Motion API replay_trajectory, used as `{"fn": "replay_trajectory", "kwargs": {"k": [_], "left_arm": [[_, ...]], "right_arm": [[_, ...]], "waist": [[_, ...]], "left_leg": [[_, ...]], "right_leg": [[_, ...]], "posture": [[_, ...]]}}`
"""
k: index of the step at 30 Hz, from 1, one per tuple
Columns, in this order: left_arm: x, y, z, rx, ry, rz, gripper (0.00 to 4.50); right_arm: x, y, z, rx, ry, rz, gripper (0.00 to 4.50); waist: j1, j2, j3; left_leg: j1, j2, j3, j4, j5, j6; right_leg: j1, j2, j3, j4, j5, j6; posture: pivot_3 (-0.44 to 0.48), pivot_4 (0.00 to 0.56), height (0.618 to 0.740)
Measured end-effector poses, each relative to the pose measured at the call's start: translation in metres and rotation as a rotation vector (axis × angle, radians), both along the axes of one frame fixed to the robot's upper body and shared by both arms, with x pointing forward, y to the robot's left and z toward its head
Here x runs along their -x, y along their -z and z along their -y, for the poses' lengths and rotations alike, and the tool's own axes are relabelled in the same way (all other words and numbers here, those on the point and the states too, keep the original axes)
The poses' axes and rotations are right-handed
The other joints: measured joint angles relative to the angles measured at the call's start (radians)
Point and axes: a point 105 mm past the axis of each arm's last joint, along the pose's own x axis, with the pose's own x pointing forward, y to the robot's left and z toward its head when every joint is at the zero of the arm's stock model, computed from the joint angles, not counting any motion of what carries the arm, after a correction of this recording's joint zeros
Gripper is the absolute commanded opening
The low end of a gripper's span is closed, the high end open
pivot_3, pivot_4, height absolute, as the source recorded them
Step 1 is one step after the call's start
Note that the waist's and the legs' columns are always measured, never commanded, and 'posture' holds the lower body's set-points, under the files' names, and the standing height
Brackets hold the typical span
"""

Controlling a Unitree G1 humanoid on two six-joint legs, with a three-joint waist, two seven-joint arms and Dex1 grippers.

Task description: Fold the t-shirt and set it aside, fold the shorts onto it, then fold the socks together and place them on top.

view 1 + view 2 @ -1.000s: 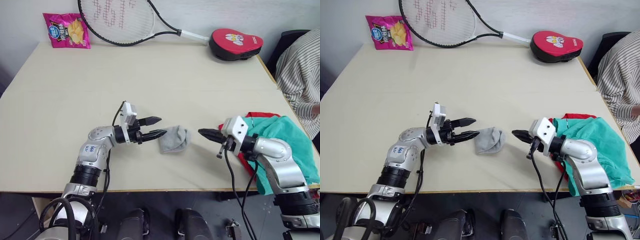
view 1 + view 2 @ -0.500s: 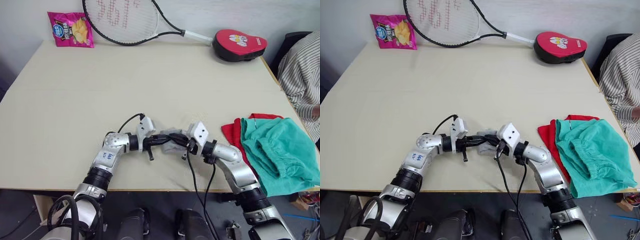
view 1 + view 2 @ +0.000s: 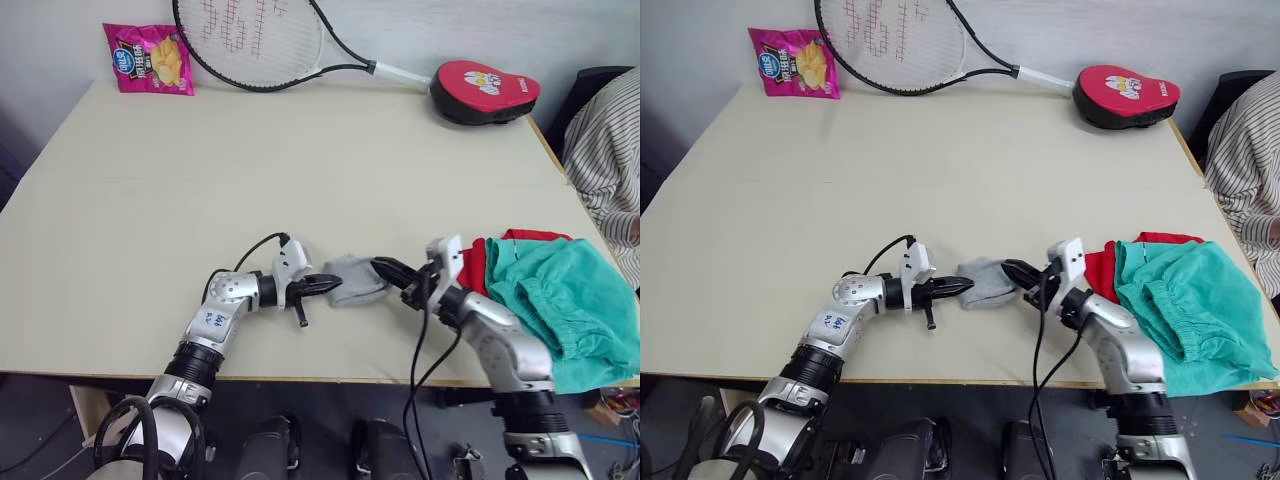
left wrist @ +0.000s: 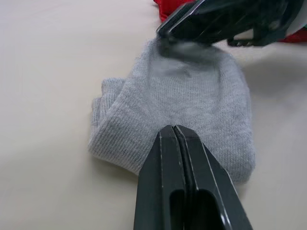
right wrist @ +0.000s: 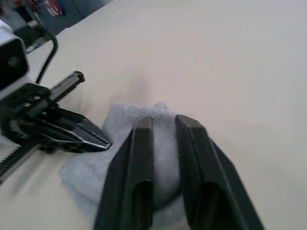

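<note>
Low in the centre of the frame, the left hand (image 3: 325, 285), pressed together, and the right hand (image 3: 388, 272), slightly spread, meet over the grey socks (image 3: 354, 280) on the surface (image 3: 300, 160)

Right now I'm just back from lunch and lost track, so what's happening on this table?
The robot is working on the grey socks near the front edge of the table. Its left gripper, fingers pressed together, meets them from one side, and its right gripper straddles them from the other with a narrow gap. The red t-shirt and green shorts sit piled at the robot's right, shorts on top.
</note>
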Motion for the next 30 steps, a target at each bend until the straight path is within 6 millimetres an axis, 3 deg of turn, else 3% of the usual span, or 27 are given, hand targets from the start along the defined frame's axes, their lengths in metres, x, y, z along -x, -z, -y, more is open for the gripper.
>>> {"fn": "replay_trajectory", "kwargs": {"k": [3, 8, 14, 18, 21, 30], "left_arm": [[0.000, -0.001, -0.001, 0.001, 0.016, 0.009, 0.00], [0.000, -0.003, -0.005, -0.020, 0.063, 0.020, 0.00], [-0.002, -0.003, -0.003, -0.016, 0.069, 0.018, 0.00], [-0.002, -0.002, -0.003, -0.013, 0.061, 0.022, 0.00], [-0.003, -0.002, -0.003, -0.014, 0.055, 0.024, 0.00], [-0.002, -0.002, -0.008, -0.012, 0.039, 0.018, 0.00]], "right_arm": [[0.005, -0.007, 0.014, -0.036, -0.027, -0.131, 2.59], [0.010, -0.002, 0.026, -0.040, -0.066, -0.450, 4.28], [0.007, 0.003, 0.015, -0.055, -0.128, -0.679, 4.42], [0.003, 0.004, -0.008, -0.092, -0.200, -0.751, 4.42], [-0.004, 0.003, -0.020, -0.062, -0.209, -0.757, 3.81], [-0.013, 0.014, -0.029, -0.101, -0.197, -0.780, 0.57]], "waist": [[0.000, 0.000, 0.000], [-0.004, 0.000, 0.000], [-0.003, 0.000, 0.000], [-0.004, 0.000, 0.000], [-0.005, 0.000, 0.000], [-0.015, 0.000, 0.000]], "left_leg": [[0.000, 0.000, 0.000, 0.000, -0.002, 0.003], [-0.002, 0.001, 0.000, 0.000, -0.002, 0.003], [-0.004, 0.000, 0.000, 0.001, 0.001, 0.007], [-0.004, 0.000, 0.000, 0.001, 0.001, 0.008], [-0.004, 0.000, 0.000, 0.001, 0.001, 0.007], [-0.004, 0.001, 0.000, 0.001, 0.001, 0.006]], "right_leg": [[0.000, 0.000, 0.000, 0.000, 0.000, 0.000], [-0.002, 0.000, -0.001, -0.001, 0.000, 0.000], [-0.002, 0.000, -0.002, -0.001, 0.000, 0.000], [-0.002, 0.000, -0.002, -0.001, 0.000, 0.000], [-0.002, 0.000, -0.002, -0.001, 0.000, 0.000], [-0.002, 0.001, -0.002, 0.000, 0.000, 0.000]], "posture": [[0.000, 0.150, 0.740], [0.000, 0.150, 0.740], [0.000, 0.150, 0.740], [0.000, 0.150, 0.740], [0.000, 0.150, 0.740], [0.000, 0.150, 0.740]]}}
